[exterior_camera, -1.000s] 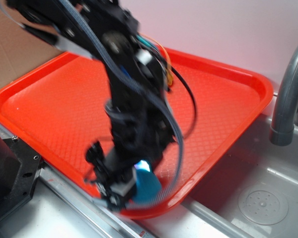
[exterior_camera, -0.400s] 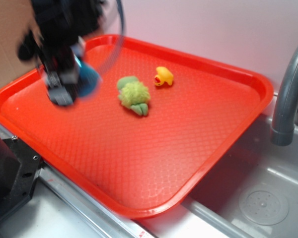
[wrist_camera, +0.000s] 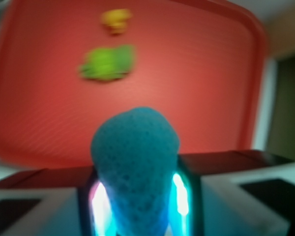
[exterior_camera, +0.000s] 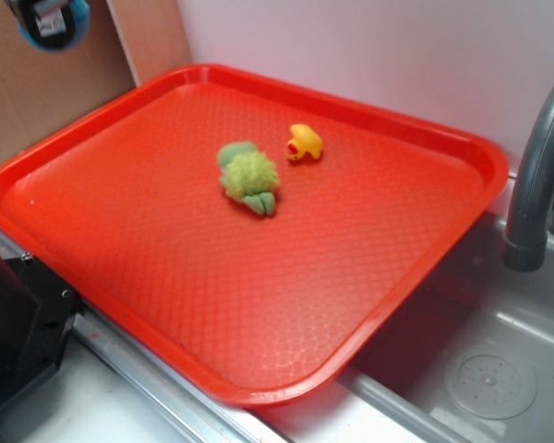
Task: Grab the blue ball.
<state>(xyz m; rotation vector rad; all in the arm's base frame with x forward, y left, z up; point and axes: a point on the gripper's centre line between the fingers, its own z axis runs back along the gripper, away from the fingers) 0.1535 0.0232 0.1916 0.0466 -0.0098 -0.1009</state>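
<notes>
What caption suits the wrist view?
Gripper shut on the blue ball, above a red tray.

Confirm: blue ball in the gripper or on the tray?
In the gripper. The wrist view shows the blue ball squeezed between its fingers, above the red tray.

The glossy plastic tray [exterior_camera: 379,277] has a fine textured floor; the blue ball [wrist_camera: 135,157] looks nubby and matt.

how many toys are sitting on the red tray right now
2: the fuzzy green plush toy near the tray's middle, and the yellow duck just beyond it.
</notes>
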